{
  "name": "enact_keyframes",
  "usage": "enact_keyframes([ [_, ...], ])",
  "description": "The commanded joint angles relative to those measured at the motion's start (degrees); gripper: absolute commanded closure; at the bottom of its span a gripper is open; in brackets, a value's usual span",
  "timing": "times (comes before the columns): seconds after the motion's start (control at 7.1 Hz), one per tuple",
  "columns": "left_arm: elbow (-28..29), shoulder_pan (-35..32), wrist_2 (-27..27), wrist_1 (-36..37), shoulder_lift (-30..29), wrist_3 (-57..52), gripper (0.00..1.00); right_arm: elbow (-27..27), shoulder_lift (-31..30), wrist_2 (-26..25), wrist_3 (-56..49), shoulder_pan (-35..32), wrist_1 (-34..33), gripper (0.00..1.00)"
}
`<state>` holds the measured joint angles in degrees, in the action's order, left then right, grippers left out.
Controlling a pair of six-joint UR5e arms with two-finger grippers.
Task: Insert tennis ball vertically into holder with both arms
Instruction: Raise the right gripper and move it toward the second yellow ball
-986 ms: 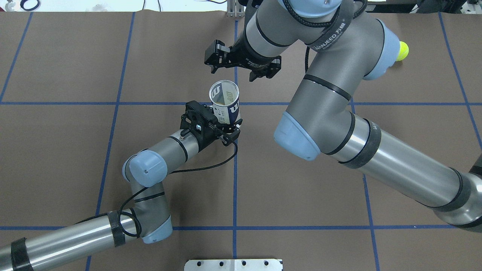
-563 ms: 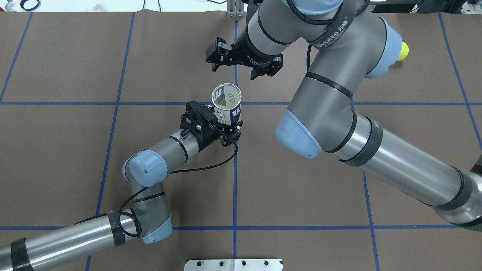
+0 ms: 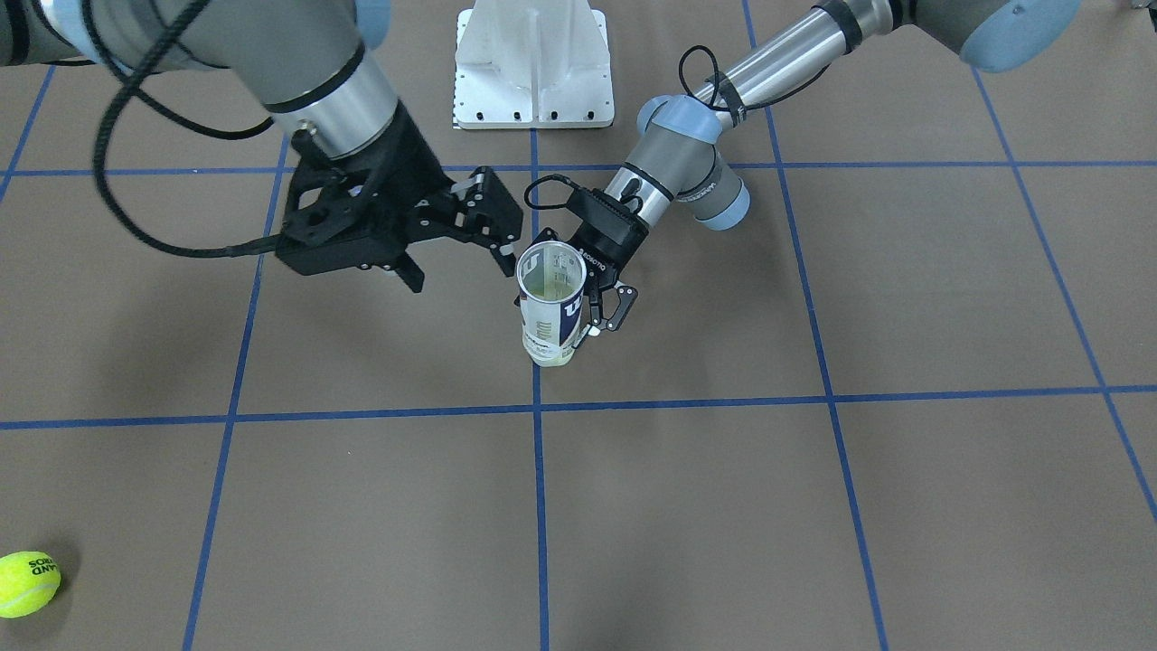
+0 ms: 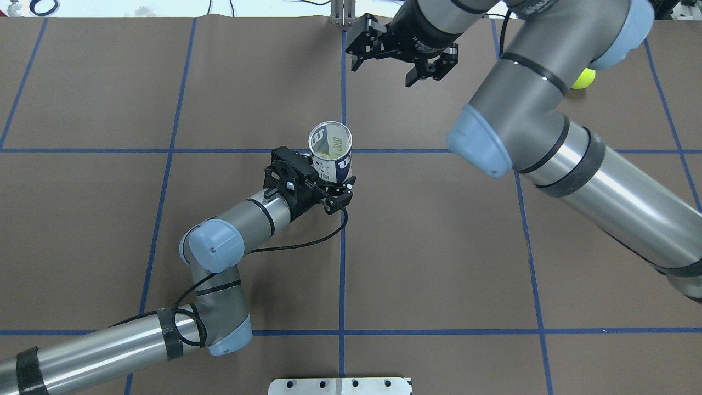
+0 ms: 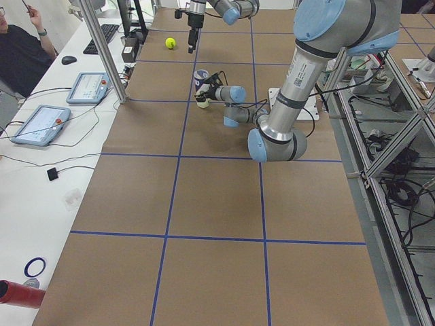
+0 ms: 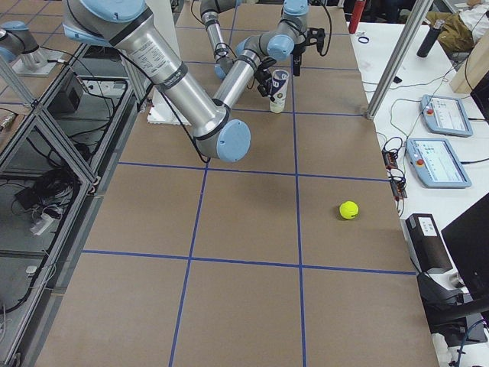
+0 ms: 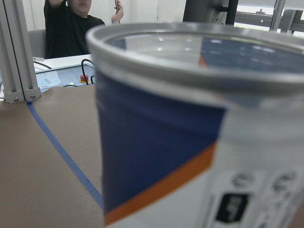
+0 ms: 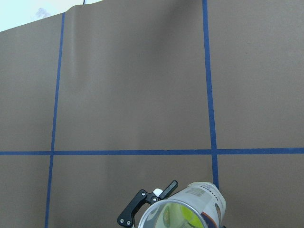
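Note:
The holder (image 4: pixel 329 151), a clear tube with a white and navy label, stands upright at the table's centre; it also shows in the front view (image 3: pixel 551 303) and fills the left wrist view (image 7: pixel 190 142). Something yellow-green shows inside it in the right wrist view (image 8: pixel 183 216). My left gripper (image 4: pixel 332 186) is open around it. My right gripper (image 4: pixel 382 74) is open and empty, beyond the tube and apart from it, also in the front view (image 3: pixel 459 271). A yellow-green tennis ball (image 4: pixel 583 78) lies on the table at the far right, partly behind my right arm.
A white metal pedestal base (image 3: pixel 533 63) stands at the robot's edge of the table. The brown mat has blue tape lines (image 4: pixel 342 263). Operators' tablets (image 6: pixel 439 115) and frame posts (image 6: pixel 382 69) stand along the far side.
My right arm has swung away from the tube, farther forward and to the right, gripper still open. The tube has gone from slightly tilted to upright in my left gripper.

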<state>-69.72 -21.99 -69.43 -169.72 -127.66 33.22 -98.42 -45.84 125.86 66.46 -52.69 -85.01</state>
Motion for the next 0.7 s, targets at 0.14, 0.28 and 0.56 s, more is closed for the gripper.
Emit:
enact_keyframes([
  [0.14, -0.2, 0.0, -0.1, 0.0, 0.2, 0.0, 0.01, 8.8, -7.9, 3.3, -25.8, -13.9, -0.1, 0.0],
  [0.28, -0.2, -0.1, -0.1, 0.0, 0.2, 0.0, 0.01, 15.0, -7.9, 2.0, -31.0, -15.0, 0.8, 0.01],
  [0.56, -0.2, -0.2, -0.2, 0.0, 0.3, 0.0, 0.01, 26.7, -7.5, -2.4, -33.9, -15.4, 11.6, 0.01],
])
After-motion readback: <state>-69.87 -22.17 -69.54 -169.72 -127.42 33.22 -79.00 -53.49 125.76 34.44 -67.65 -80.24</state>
